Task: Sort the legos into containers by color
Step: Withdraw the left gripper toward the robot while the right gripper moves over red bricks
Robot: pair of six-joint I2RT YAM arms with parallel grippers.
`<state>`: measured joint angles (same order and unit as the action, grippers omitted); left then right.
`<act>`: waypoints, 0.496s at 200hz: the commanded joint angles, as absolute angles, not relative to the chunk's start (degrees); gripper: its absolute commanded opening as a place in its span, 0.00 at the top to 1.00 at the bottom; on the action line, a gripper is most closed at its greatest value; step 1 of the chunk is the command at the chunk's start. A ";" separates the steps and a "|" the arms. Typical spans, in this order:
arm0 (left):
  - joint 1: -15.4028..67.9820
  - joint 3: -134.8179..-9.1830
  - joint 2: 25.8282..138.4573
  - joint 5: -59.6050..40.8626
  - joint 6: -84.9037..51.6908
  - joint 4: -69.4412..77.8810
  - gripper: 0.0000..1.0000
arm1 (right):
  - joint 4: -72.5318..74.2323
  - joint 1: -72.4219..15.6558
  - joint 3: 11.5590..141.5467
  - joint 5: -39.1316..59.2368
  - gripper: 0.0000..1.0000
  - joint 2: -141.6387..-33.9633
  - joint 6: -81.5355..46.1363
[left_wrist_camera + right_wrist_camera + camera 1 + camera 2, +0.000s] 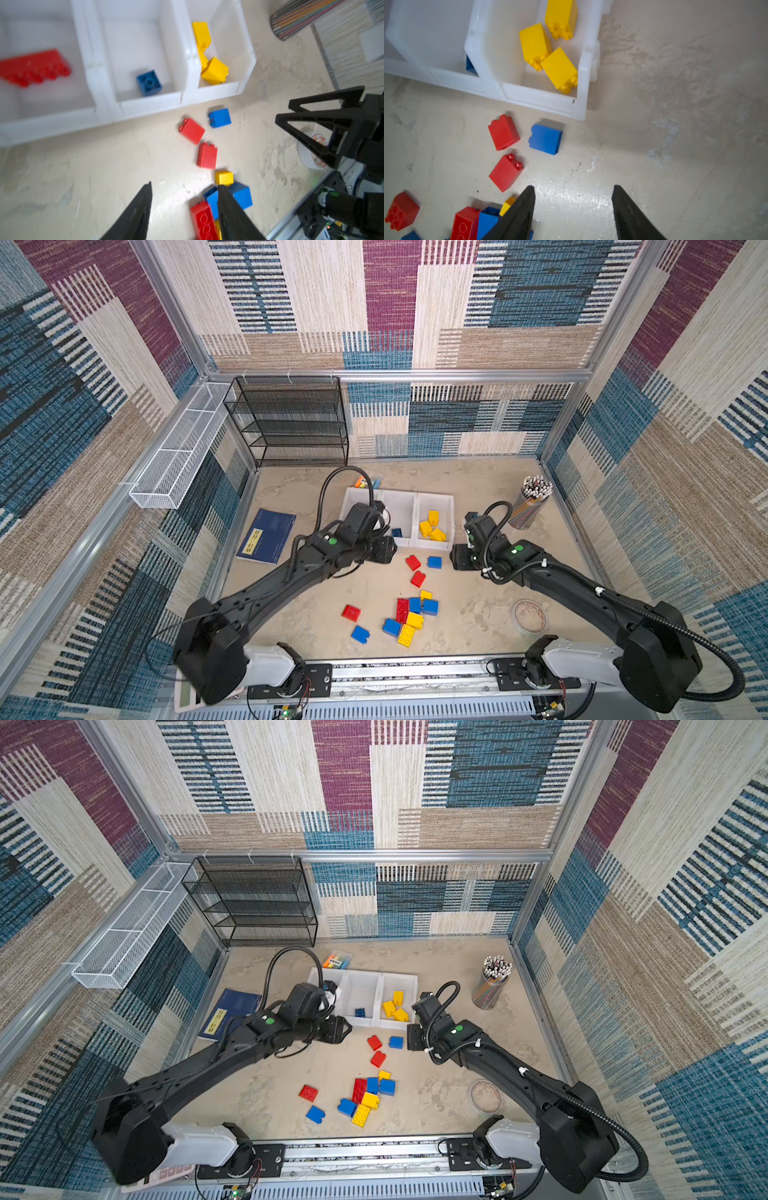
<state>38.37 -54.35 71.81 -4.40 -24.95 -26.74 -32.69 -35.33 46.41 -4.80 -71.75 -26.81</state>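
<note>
Legos loose on the bench in both top views, red, blue and yellow mixed, most clustered nearer the arms' bases, three more just before the containers. Left hand just in front of the middle bin, right hand near the right bin's outer front corner. Left wrist view (somewhat blurred): left hand with jaws apart and nothing between them, above bare bench beside the cluster; long red brick in the left bin, dark blue brick alone in the middle one, yellow bricks in the right one. Right wrist view: right hand likewise spread and empty over bare bench; three yellow bricks inside the nearest bin, two red bricks and a loose blue brick on their sides just outside its front lip.
</note>
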 commanded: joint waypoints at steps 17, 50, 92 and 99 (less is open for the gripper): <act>38.32 -44.72 59.00 2.37 -30.14 -28.31 0.44 | -29.21 -42.23 46.23 -7.06 0.35 -73.56 -32.09; 38.32 -40.62 51.80 3.40 -32.15 -31.02 0.44 | -27.81 -46.20 46.92 -8.76 0.34 -77.64 -35.58; 38.34 -37.61 45.80 3.69 -31.68 -34.16 0.43 | -27.47 -49.85 50.49 -10.30 0.34 -84.16 -39.47; 38.32 -36.99 45.11 3.56 -31.89 -34.03 0.42 | -27.80 -50.23 51.23 -10.59 0.34 -85.26 -40.07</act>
<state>38.35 -38.50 47.11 2.70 -30.96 -32.21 -29.23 -49.21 49.17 -8.21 -82.50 -36.45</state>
